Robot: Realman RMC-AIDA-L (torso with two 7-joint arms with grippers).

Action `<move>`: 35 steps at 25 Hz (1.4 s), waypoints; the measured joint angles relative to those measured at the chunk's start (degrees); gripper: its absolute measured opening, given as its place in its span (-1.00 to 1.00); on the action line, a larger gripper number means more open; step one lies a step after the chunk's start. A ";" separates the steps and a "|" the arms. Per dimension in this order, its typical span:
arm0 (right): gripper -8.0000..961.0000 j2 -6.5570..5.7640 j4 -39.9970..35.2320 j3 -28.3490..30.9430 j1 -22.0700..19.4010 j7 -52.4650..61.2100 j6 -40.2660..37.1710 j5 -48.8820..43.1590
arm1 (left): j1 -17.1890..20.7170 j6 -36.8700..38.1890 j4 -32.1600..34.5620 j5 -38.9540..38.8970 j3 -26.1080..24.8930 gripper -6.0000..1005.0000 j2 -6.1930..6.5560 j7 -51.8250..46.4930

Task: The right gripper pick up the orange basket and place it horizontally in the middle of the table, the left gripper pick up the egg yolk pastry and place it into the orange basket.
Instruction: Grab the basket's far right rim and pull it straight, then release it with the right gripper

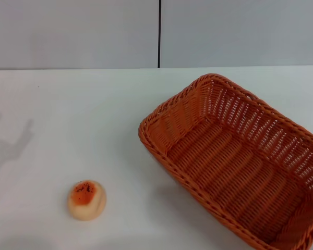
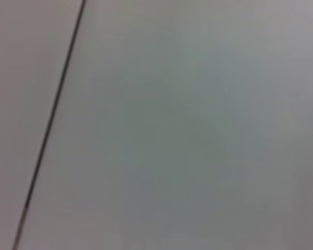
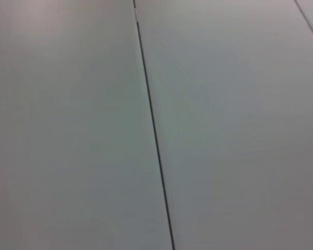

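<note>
The orange basket (image 1: 237, 161) lies on the right side of the white table (image 1: 94, 120), set at a slant, its near right corner cut off by the picture's edge. It holds nothing. The egg yolk pastry (image 1: 86, 199) rests near the front left, glazed orange face with dark specks turned up. Neither gripper shows in the head view. Both wrist views show only a plain grey panelled surface with a dark seam.
A grey wall (image 1: 73, 31) with a vertical dark seam (image 1: 159, 31) runs along the table's far edge. A faint shadow (image 1: 10, 143) falls on the table at the left. Bare tabletop lies between pastry and basket.
</note>
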 joint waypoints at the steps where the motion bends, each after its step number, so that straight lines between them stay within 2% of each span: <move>1: 0.50 0.00 -0.22 -0.36 0.00 0.01 0.00 0.00 | 0.09 0.00 -0.10 0.00 0.14 0.66 0.00 -0.01; 6: 0.50 0.00 -1.09 -0.65 0.12 0.35 0.45 0.00 | 0.46 0.26 -0.19 -0.01 0.41 0.66 0.00 -0.03; 13: 0.50 -0.19 -6.98 -1.73 -0.29 8.39 3.31 -0.08 | 0.29 1.14 0.13 -0.04 0.45 0.66 0.00 -0.05; 15: 0.50 -0.29 -13.02 -5.13 -0.44 15.39 7.64 -0.64 | -0.25 1.16 0.07 -0.04 0.44 0.66 -0.03 -0.09; 16: 0.50 -0.29 -13.02 -5.13 -0.44 15.39 7.64 -0.64 | -0.25 1.16 0.07 -0.04 0.44 0.66 -0.03 -0.09; 18: 0.50 -0.32 -21.31 -7.08 -0.40 25.50 11.59 -4.33 | -0.63 1.07 0.04 -0.04 0.45 0.66 -0.07 -0.11; 19: 0.50 -0.32 -21.31 -7.08 -0.40 25.50 11.59 -4.33 | -0.63 1.07 0.04 -0.04 0.45 0.65 -0.07 -0.11; 20: 0.50 -0.24 -26.87 -7.38 0.21 32.02 13.38 -8.95 | -0.73 0.99 0.04 -0.04 0.45 0.65 -0.09 -0.12; 21: 0.50 -0.24 -26.87 -7.38 0.21 32.02 13.38 -8.95 | -0.88 0.89 0.10 -0.03 0.45 0.65 -0.10 -0.17; 22: 0.50 -0.20 -32.28 -7.49 1.59 39.09 14.55 -14.21 | -0.87 0.94 0.12 -0.03 0.44 0.65 -0.10 -0.19; 23: 0.50 -0.20 -32.28 -7.49 1.59 39.09 14.55 -14.21 | -0.87 0.94 0.12 -0.03 0.44 0.65 -0.10 -0.19; 26: 0.50 -0.17 -39.65 -7.53 4.28 50.22 16.25 -22.44 | -0.74 1.22 0.16 -0.03 0.44 0.65 -0.10 -0.20; 27: 0.50 -0.18 -44.92 -7.61 6.62 58.43 17.18 -29.64 | -0.74 1.22 0.16 -0.03 0.44 0.65 -0.10 -0.20; 28: 0.50 -0.18 -44.92 -7.61 6.62 58.43 17.18 -29.64 | -0.43 1.73 0.25 -0.03 0.43 0.65 -0.16 -0.22; 30: 0.50 -0.20 -49.83 -7.65 8.90 66.57 17.59 -36.83 | -0.32 1.78 0.29 -0.03 0.44 0.65 -0.17 -0.22; 32: 0.50 -0.24 -57.67 -7.95 12.07 80.84 17.10 -46.51 | -0.23 2.09 0.57 -0.03 0.42 0.65 -0.18 -0.22; 35: 0.50 -0.37 -65.86 -10.88 13.40 91.56 16.05 -52.61 | -0.26 2.72 0.73 -0.03 0.42 0.65 -0.19 -0.22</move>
